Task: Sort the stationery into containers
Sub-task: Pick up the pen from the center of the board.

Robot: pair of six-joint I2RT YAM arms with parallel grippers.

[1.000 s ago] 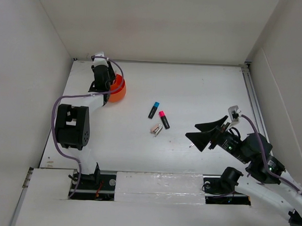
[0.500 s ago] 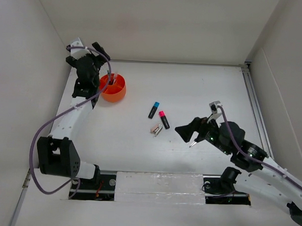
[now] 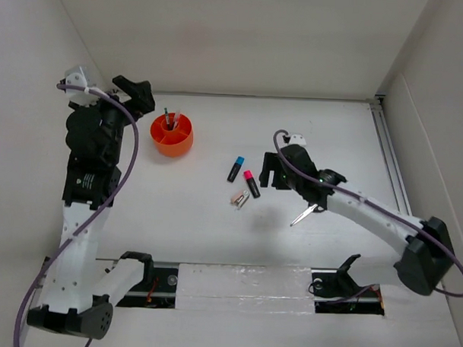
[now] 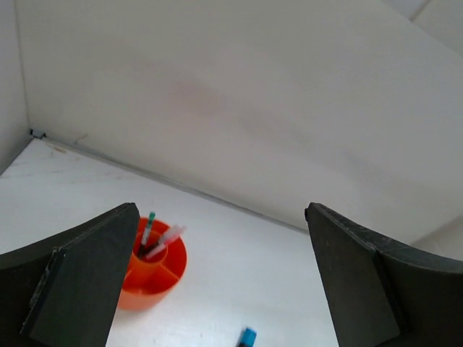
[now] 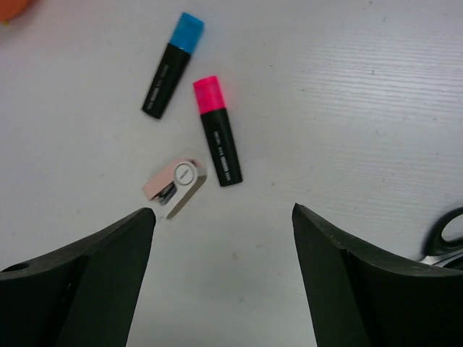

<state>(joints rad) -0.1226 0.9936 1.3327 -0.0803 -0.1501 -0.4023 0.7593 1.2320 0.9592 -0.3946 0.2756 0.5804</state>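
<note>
The round orange organiser (image 3: pixel 172 136) stands at the back left with pens (image 3: pixel 167 119) upright in its centre well. My left gripper (image 3: pixel 132 91) hangs open, raised to the left of it; in the left wrist view the organiser (image 4: pixel 153 273) and its pens (image 4: pixel 156 238) lie below the empty gripper (image 4: pixel 221 211). My right gripper (image 3: pixel 271 172) is open just right of the pink-capped highlighter (image 3: pixel 251 184). The right wrist view shows the blue-capped highlighter (image 5: pixel 170 65), the pink-capped highlighter (image 5: pixel 217 131) and a small pink-and-white item (image 5: pixel 173 186) ahead of the gripper (image 5: pixel 223 211), nothing between its fingers.
The scissors (image 3: pixel 304 214) lie on the table under the right forearm; their black handle (image 5: pixel 445 235) shows at the right edge of the right wrist view. The blue-capped highlighter (image 3: pixel 235 168) lies left of the pink one. White walls enclose the table on three sides.
My left gripper opened over the organiser, then rose and drew back to the left, empty. My right arm swung left, past the scissors, to the highlighters.
</note>
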